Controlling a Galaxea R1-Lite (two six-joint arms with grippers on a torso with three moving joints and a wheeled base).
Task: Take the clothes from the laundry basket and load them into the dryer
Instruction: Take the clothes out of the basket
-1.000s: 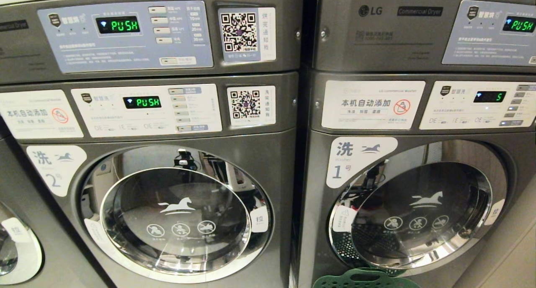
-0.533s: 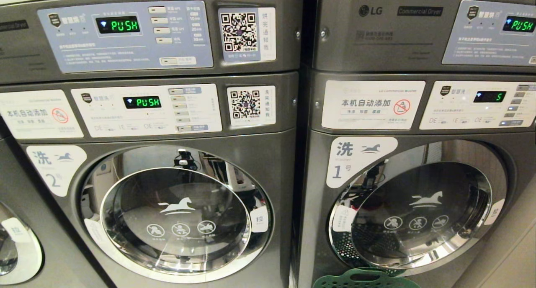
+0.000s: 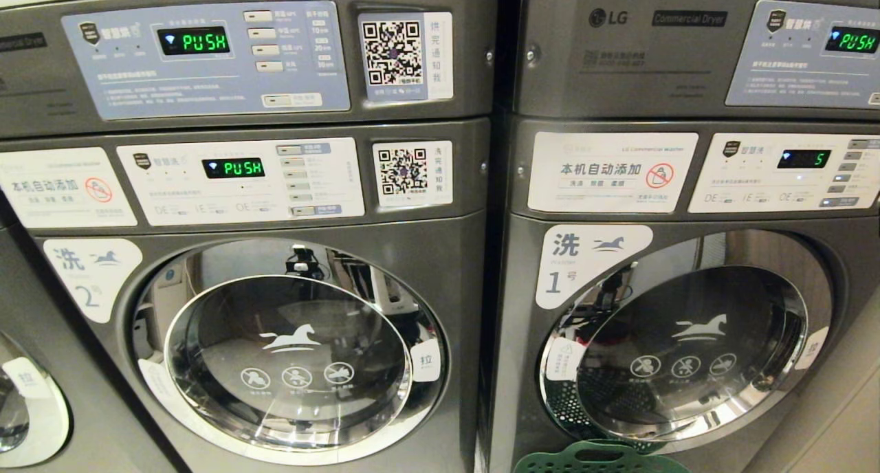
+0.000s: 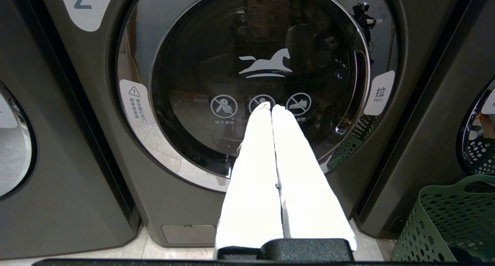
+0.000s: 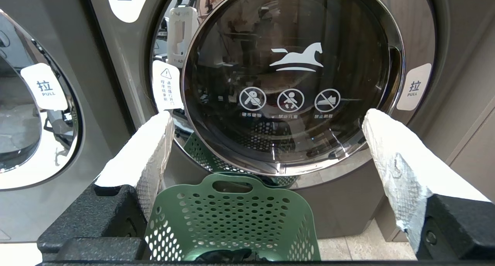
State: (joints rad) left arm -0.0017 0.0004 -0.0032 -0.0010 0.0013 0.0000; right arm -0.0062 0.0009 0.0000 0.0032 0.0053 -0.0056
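The green perforated laundry basket (image 5: 232, 215) stands on the floor in front of the machine marked 1. Its rim shows at the bottom of the head view (image 3: 598, 457) and in the left wrist view (image 4: 444, 219). Dark clothes (image 5: 222, 255) lie in its bottom. The round glass door (image 5: 294, 76) of that machine looks closed, and a "Commercial Dryer" label (image 3: 689, 18) sits on the unit above. My right gripper (image 5: 267, 117) is open above the basket, facing that door. My left gripper (image 4: 269, 106) is shut on nothing, pointing at the door (image 4: 255, 76) of machine 2. Neither arm shows in the head view.
Grey stacked machines fill the wall, with control panels (image 3: 206, 57) reading PUSH. A third machine door (image 3: 20, 404) is at far left. A pale wall or cabinet (image 5: 471, 142) stands right of machine 1. Tiled floor (image 5: 359, 250) runs along the machines' bases.
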